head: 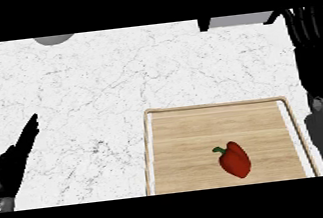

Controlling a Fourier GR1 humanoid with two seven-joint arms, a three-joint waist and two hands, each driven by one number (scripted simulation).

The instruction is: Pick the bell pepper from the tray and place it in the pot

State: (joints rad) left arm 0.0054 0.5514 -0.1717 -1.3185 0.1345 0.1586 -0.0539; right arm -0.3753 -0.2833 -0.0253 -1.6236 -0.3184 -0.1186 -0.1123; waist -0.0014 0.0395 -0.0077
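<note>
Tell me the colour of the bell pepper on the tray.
The bell pepper is red with a green stem, seen in the head view.

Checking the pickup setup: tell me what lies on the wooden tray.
Only a red bell pepper lies on the tray, green stem pointing up-left. Its underside is hidden.

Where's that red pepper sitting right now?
In the head view, the bell pepper lies on the wooden tray, low and right of centre, near the right hand.

Kitchen: white marble counter (117, 81), wooden tray (218, 124) holding red bell pepper (235, 160), wood floor strip at edge.
</note>
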